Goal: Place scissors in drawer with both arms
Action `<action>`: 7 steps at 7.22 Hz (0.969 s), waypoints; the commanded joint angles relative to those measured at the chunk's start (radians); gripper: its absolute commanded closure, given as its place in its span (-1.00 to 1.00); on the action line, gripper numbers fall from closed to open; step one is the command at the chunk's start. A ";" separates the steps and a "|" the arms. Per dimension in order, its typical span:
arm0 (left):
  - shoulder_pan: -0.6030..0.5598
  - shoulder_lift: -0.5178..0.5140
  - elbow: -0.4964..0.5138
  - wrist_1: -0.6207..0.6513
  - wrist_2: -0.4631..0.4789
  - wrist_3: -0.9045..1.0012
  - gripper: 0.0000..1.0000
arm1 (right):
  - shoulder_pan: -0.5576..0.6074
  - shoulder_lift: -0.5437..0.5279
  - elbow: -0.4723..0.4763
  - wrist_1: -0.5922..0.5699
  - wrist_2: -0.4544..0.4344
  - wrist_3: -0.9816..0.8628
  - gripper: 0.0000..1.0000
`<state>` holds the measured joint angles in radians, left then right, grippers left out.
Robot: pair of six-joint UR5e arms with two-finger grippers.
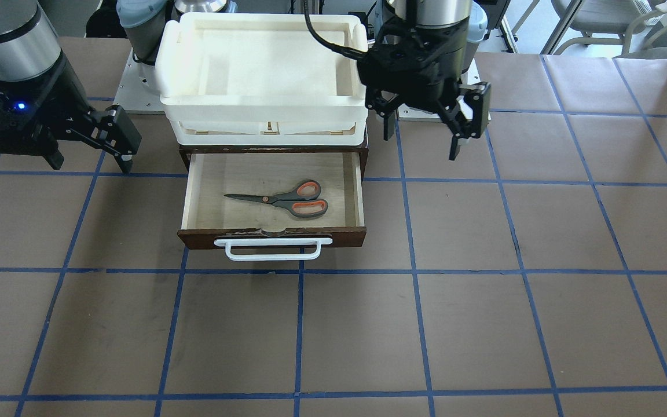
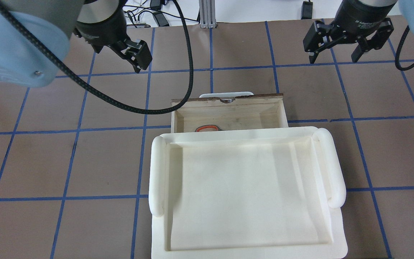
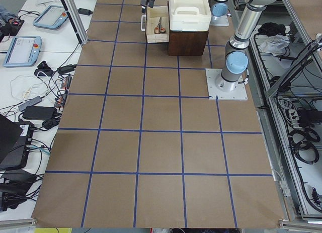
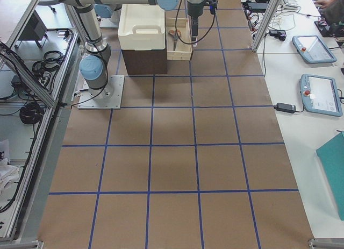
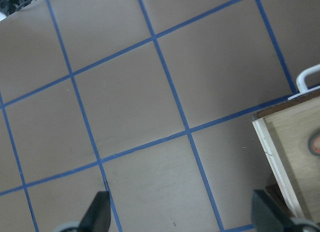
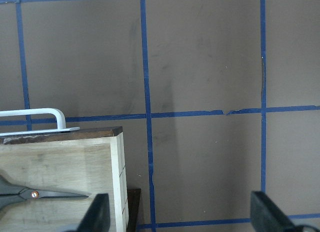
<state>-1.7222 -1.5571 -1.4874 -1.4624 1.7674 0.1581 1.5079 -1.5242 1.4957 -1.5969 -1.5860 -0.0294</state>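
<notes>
The scissors [image 1: 287, 201] lie flat inside the open drawer [image 1: 345, 237], blades towards the robot's right, touched by neither gripper. Only an orange handle loop shows in the overhead view [image 2: 207, 128]; a blade shows in the right wrist view [image 6: 45, 194]. The drawer is pulled out, its white bar handle [image 1: 272, 250] at the front. My left gripper [image 1: 423, 136] hovers open and empty beside the drawer on its left side. My right gripper [image 1: 90, 165] hovers open and empty on the other side. Both wrist views show the fingers spread left [image 5: 182, 214] and right [image 6: 182, 214], with part of the drawer in view.
A white foam-like tray [image 1: 264, 104] sits on top of the dark cabinet above the drawer and hides most of the drawer in the overhead view [image 2: 246, 187]. The table is brown with blue tape lines. Cables and screens lie off the table at the sides.
</notes>
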 commanded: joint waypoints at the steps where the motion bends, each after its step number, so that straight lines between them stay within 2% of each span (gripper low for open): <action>1: 0.154 0.060 -0.040 0.023 -0.183 -0.075 -0.97 | 0.000 -0.004 0.011 0.000 0.000 -0.001 -1.00; 2: 0.208 0.066 -0.053 0.039 -0.210 -0.052 -0.98 | 0.000 -0.008 0.015 0.000 -0.006 -0.001 -1.00; 4: 0.202 0.109 -0.115 0.037 -0.223 -0.034 -0.98 | 0.000 -0.010 0.017 -0.002 -0.006 0.000 -1.00; 7: 0.200 0.124 -0.131 0.036 -0.210 -0.049 -1.00 | 0.003 -0.013 0.017 0.000 -0.006 0.002 -1.00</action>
<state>-1.5220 -1.4372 -1.6143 -1.4260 1.5518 0.1151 1.5094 -1.5351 1.5131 -1.5971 -1.5927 -0.0271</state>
